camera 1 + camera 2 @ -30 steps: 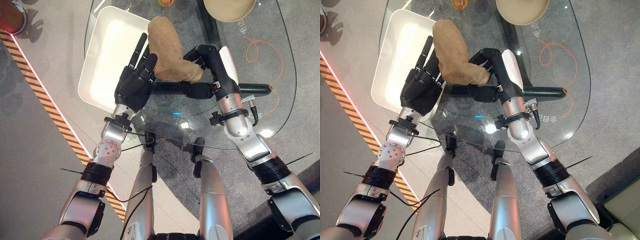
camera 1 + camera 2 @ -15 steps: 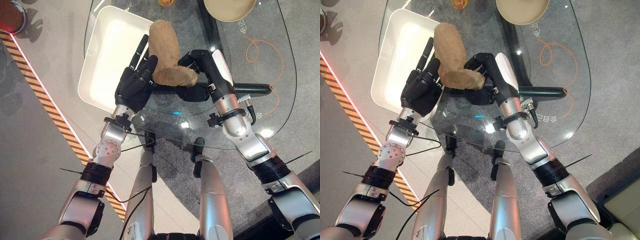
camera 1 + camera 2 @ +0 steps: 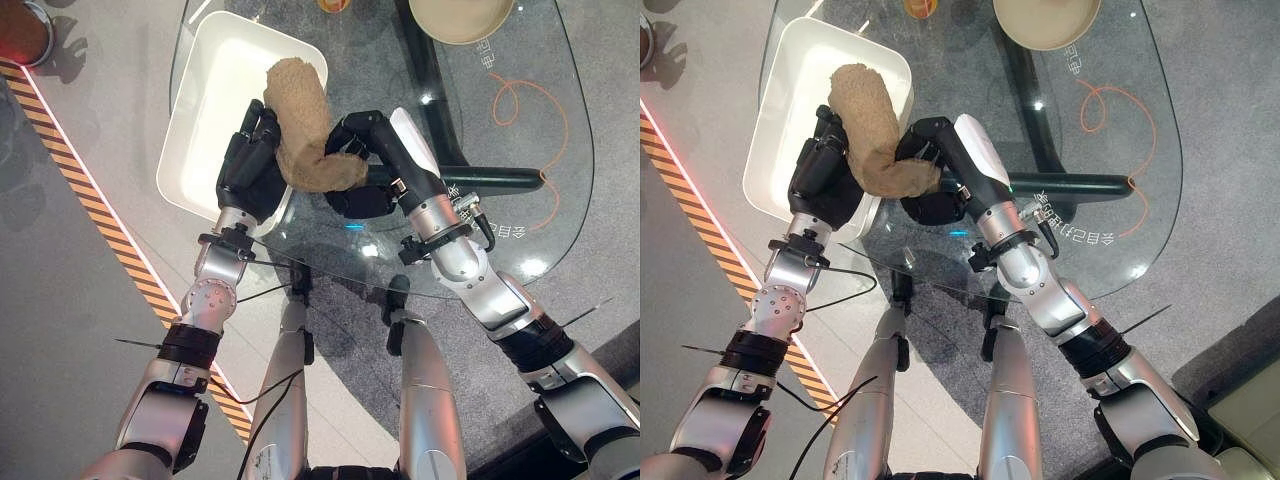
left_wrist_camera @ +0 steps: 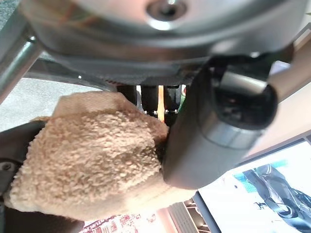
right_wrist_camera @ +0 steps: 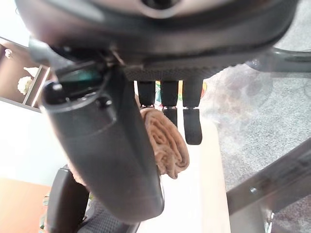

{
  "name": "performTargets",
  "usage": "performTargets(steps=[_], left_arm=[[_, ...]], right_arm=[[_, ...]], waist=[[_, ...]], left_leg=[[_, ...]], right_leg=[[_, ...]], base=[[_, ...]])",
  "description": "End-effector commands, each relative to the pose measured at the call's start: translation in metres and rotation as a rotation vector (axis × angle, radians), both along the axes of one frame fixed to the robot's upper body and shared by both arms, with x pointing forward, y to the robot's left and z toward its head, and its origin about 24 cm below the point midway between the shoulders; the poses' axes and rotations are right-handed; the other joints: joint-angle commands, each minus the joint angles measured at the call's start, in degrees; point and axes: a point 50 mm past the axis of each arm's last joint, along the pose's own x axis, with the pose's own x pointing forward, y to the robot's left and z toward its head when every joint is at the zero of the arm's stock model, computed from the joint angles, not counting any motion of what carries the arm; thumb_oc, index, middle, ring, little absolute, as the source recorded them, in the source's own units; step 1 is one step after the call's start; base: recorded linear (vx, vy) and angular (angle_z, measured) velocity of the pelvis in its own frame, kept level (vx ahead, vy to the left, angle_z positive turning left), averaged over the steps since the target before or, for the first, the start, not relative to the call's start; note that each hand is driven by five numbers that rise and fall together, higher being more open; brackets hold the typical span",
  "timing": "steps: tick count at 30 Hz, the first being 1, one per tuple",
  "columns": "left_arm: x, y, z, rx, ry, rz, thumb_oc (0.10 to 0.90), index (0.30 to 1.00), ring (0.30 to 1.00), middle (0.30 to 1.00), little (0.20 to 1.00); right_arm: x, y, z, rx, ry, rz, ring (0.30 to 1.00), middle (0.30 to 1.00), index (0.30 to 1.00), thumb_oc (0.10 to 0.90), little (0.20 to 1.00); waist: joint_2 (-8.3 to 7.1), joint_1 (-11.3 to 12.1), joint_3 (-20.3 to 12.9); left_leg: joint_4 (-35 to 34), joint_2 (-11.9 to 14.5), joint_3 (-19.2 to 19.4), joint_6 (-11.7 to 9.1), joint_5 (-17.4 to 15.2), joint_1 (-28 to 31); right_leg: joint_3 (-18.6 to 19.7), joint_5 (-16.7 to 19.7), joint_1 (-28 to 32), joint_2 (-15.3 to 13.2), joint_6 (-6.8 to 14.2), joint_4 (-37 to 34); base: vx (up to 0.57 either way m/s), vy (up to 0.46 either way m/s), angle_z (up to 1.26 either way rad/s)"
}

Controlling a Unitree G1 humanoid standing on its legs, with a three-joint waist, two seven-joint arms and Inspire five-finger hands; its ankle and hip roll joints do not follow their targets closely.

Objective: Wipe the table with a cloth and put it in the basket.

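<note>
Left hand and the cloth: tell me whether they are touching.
Touching. The left wrist view shows the left hand with its thumb pressed into the tan cloth; the left eye view shows its curled fingers wrapped against the cloth.

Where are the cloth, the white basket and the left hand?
cloth (image 3: 300, 110), left eye view, middle of the tan roll.
white basket (image 3: 205, 95), left eye view, bare inner floor.
left hand (image 3: 245, 175), left eye view, back of the palm.
</note>
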Motion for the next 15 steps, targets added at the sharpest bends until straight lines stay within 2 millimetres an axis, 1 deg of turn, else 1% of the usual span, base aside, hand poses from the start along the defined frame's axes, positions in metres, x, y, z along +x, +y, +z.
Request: performTargets(steps=[1, 4, 5, 10, 11, 13, 15], left_arm=[[-0.0129, -0.0501, 0.0584, 0.068, -0.286, -0.208, 0.100, 0.300, 0.300, 0.300, 0.200], [-0.0132, -0.0499, 0.0588, 0.068, -0.291, -0.208, 0.100, 0.300, 0.300, 0.300, 0.200], [-0.0132, -0.0491, 0.0569, 0.067, -0.287, -0.207, 0.100, 0.300, 0.300, 0.300, 0.200], [-0.0132, -0.0487, 0.0578, 0.060, -0.293, -0.197, 0.100, 0.300, 0.300, 0.300, 0.200], [-0.0129, -0.0479, 0.0592, 0.059, -0.296, -0.195, 0.100, 0.300, 0.300, 0.300, 0.200], [-0.0122, -0.0471, 0.0574, 0.061, -0.289, -0.190, 0.100, 0.300, 0.300, 0.300, 0.200], [-0.0117, -0.0468, 0.0582, 0.066, -0.283, -0.182, 0.100, 0.300, 0.300, 0.300, 0.200]], right_arm=[[-0.0406, 0.0334, 0.0858, 0.129, -0.370, 0.240, 0.300, 0.300, 0.300, 0.100, 0.200], [-0.0414, 0.0337, 0.0864, 0.129, -0.374, 0.241, 0.300, 0.300, 0.300, 0.100, 0.200], [-0.0410, 0.0334, 0.0850, 0.130, -0.369, 0.240, 0.300, 0.300, 0.300, 0.100, 0.200], [-0.0410, 0.0340, 0.0855, 0.130, -0.370, 0.241, 0.300, 0.300, 0.300, 0.100, 0.200], [-0.0411, 0.0339, 0.0867, 0.131, -0.374, 0.241, 0.300, 0.300, 0.300, 0.100, 0.200], [-0.0407, 0.0336, 0.0857, 0.133, -0.371, 0.241, 0.300, 0.300, 0.300, 0.100, 0.200], [-0.0406, 0.0329, 0.0870, 0.135, -0.375, 0.240, 0.300, 0.300, 0.300, 0.100, 0.200]], waist=[[-1.67, -0.08, -1.50], [-1.66, -0.10, -1.50], [-1.67, -0.07, -1.50], [-1.65, -0.04, -1.50], [-1.67, -0.03, -1.50], [-1.69, -0.02, -1.50], [-1.67, 0.00, -1.50]], left_leg=[[5.83, -3.58, 4.22, 2.16, -10.37, 2.86], [5.69, -3.57, 4.23, 2.21, -9.99, 2.51], [5.78, -3.59, 4.21, 2.21, -10.41, 2.87], [5.89, -3.66, 4.21, 2.23, -10.47, 2.77], [5.87, -3.62, 4.23, 2.23, -10.07, 2.35], [6.01, -3.61, 4.20, 2.20, -10.49, 2.77], [5.99, -3.64, 4.16, 2.24, -10.11, 2.37]], right_leg=[[-1.60, 5.54, 4.90, 2.97, 1.89, -11.09], [-1.58, 5.96, 4.51, 3.00, 1.84, -11.23], [-1.56, 5.51, 4.81, 3.02, 1.87, -11.01], [-1.59, 5.46, 4.77, 3.01, 1.88, -10.98], [-1.67, 5.87, 4.45, 2.97, 1.83, -11.13], [-1.66, 5.45, 4.77, 2.96, 1.89, -10.84], [-1.71, 5.85, 4.40, 2.96, 1.83, -10.93]], base=[[0.00, 0.000, 0.00], [0.00, 0.000, 0.00], [0.00, 0.000, 0.00], [0.00, 0.000, 0.00], [0.00, 0.000, 0.00], [0.00, 0.000, 0.00], [0.00, 0.000, 0.00]])
